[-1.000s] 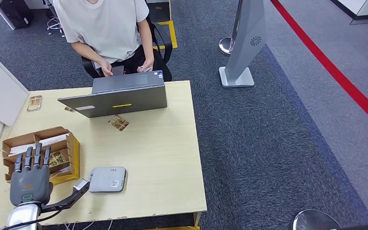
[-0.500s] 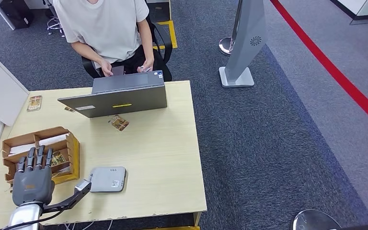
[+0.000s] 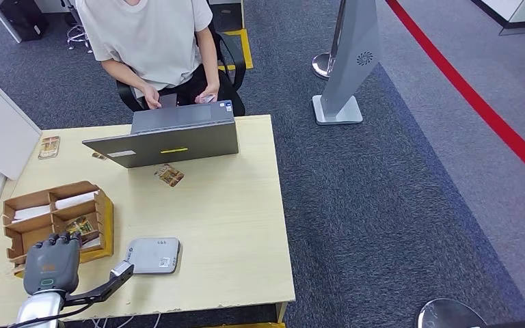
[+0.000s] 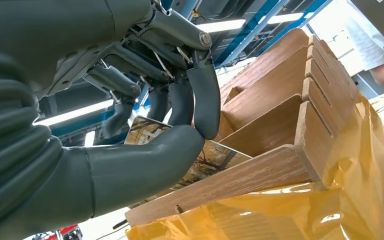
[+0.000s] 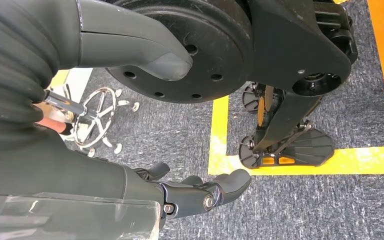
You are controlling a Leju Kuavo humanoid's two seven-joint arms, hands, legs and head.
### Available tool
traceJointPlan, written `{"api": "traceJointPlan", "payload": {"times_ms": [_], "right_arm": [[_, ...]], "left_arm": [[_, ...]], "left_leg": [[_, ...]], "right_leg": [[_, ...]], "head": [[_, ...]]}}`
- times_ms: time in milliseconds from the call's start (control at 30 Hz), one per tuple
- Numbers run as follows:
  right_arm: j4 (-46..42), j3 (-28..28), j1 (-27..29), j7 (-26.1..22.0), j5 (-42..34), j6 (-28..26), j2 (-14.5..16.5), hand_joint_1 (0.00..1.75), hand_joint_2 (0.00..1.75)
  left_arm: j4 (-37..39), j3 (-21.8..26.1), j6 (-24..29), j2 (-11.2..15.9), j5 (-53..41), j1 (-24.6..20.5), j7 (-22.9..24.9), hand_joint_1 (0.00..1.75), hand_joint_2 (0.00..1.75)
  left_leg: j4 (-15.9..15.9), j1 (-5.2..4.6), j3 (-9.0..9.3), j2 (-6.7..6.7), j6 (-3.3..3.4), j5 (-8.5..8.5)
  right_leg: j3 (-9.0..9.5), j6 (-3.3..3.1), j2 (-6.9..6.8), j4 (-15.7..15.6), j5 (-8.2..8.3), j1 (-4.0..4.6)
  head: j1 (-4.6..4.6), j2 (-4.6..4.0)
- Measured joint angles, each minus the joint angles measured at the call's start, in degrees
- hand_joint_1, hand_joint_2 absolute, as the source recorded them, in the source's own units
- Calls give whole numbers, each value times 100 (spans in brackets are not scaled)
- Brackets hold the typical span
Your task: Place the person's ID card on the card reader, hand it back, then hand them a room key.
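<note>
Left robot hand (image 3: 52,262) pinching room key (image 4: 207,156) inside wooden organizer (image 3: 106,217), right robot hand (image 5: 200,192) hanging empty, fingers apart

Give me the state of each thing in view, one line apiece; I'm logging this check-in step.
left hand: pinching a room key card between thumb and finger, inside the box.
room key card: gripped, not yet out of its compartment.
wooden box: upright on the desk, compartments holding cards.
card reader: flat on the desk, nothing on it.
laptop: open, facing the person.
right hand: hanging above the floor, holding nothing.

Left robot hand (image 3: 52,263) reached into box, fingers apparently pinching key card (image 4: 200,162).
</note>
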Motion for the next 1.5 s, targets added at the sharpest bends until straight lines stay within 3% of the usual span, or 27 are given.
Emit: {"api": "traceJointPlan", "payload": {"times_ms": [433, 1300, 1500], "right_arm": [[0, 5, 0, 11, 0, -14, 0, 0, 175], [0, 46, -1, 2, -5, -17, 0, 0, 175], [0, 60, -2, -2, -7, -22, 0, 0, 175]], "left_arm": [[103, 181, 35, -114, 0, 0, -226, 175, 175], [111, 197, 84, -130, 0, -5, -110, 175, 175], [76, 304, 170, -192, 0, -55, -316, 175, 175]], "left_leg": [[0, 0, 1, 0, 0, 0], [0, 0, 1, 0, 0, 0], [0, 0, 1, 0, 0, 0]], "right_leg": [[0, 0, 0, 0, 0, 0], [0, 0, 1, 0, 0, 0], [-1, 0, -1, 0, 0, 0]], "head": [[1, -1], [-1, -1], [0, -1]]}}
